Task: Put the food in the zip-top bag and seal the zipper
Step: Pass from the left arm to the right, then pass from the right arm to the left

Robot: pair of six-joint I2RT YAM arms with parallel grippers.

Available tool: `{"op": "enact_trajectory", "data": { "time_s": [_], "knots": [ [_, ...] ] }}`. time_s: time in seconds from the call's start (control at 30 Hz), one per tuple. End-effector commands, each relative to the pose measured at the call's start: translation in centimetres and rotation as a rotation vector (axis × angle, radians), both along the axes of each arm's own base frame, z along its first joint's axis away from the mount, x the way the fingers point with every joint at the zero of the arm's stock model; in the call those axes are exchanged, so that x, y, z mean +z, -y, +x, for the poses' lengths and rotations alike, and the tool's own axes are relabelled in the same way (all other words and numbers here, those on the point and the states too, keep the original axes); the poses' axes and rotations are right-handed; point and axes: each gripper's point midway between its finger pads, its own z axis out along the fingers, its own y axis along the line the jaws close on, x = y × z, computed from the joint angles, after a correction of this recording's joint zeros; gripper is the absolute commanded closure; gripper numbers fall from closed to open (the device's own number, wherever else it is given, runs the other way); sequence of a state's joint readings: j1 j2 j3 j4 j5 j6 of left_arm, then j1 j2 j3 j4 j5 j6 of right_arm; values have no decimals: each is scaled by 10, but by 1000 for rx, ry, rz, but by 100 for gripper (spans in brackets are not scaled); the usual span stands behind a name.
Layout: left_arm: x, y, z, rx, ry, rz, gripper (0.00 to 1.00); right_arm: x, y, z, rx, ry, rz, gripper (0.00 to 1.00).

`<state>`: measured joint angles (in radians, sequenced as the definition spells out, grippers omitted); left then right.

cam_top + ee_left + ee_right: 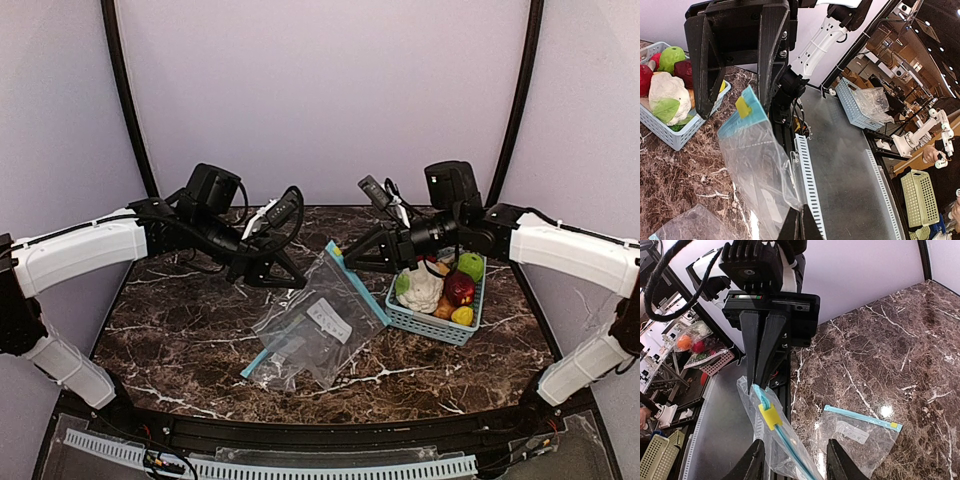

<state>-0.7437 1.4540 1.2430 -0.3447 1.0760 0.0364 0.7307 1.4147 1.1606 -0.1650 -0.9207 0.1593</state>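
The food lies in a light-blue basket [432, 327] at the right: a white cauliflower [422, 288], a red apple [459, 288], a green apple [470, 265] and a yellow piece [462, 315]. A clear zip-top bag [330, 300] with a blue zipper [790, 442] and a yellow slider [770, 416] hangs tilted between the arms. My left gripper [800, 217] is shut on a corner of its plastic. My right gripper [795, 445] is open, its fingers [754, 462] standing either side of the zipper edge without touching it.
A second clear bag [860, 432] with a blue zipper lies flat on the marble table [180, 320], under and in front of the held one. The table's front edge with a white slotted rail [300, 468] runs below it.
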Motion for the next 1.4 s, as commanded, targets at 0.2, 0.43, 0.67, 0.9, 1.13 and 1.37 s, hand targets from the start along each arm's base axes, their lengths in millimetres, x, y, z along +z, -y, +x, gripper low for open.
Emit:
{"op": "enact_trajectory", "data": {
  "time_s": [0.2, 0.43, 0.67, 0.9, 1.13, 1.37],
  "knots": [
    [7, 1, -3, -19, 4, -25, 99, -5, -5, -8, 37, -14, 6, 67],
    [7, 2, -3, -18, 6, -25, 99, -5, -6, -11, 50, -18, 10, 83],
    [4, 3, 0, 1, 13, -13, 99, -4, -6, -12, 50, -13, 15, 100],
    [-5, 5, 11, 53, 25, 23, 30, -6, -8, -15, 58, -21, 8, 100],
    [-9, 6, 21, 105, 53, 33, 19, -13, -14, -21, 70, -35, -10, 100],
    [-7, 7, 24, 132, 54, 20, 23, -22, -21, -21, 83, -52, -30, 100]
  ]
}}
